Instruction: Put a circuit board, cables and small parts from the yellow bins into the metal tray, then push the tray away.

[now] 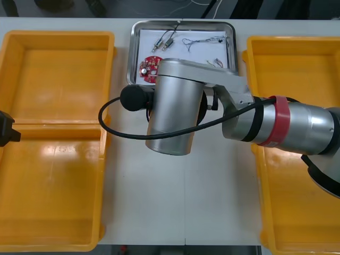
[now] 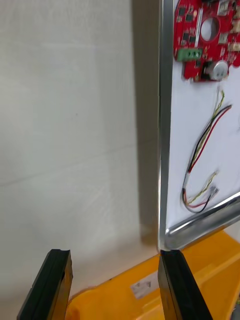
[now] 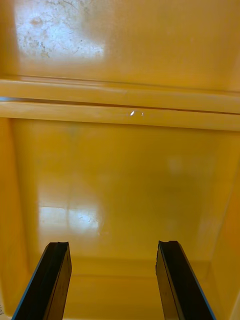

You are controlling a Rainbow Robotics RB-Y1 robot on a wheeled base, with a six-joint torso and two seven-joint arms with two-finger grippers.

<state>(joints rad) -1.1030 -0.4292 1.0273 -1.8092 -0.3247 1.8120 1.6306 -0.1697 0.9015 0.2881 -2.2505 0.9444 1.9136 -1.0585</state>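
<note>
Overhead camera looks steeply down on the tabletop point(image 1: 159, 202); the right wrist camera, close in, shares the metal tray point(image 2: 162, 125); the left wrist camera faces yellow bins point(image 3: 120, 165).

The light flat table point(image 1: 159, 202) carries shallow yellow plastic bins point(image 1: 53, 69) along both sides, one beneath the left gripper's point(image 3: 112, 245) spread jaws, and a shiny rectangular metal tray point(image 2: 162, 125), its corner just beyond the right gripper's point(image 2: 115, 252) spread jaws.

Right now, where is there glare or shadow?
Front view: glare patches on the left yellow bins. Right wrist view: shadow on the table along the metal tray rim, beyond the open right tool. Left wrist view: reflections on those bins beyond the open left tool.
</note>
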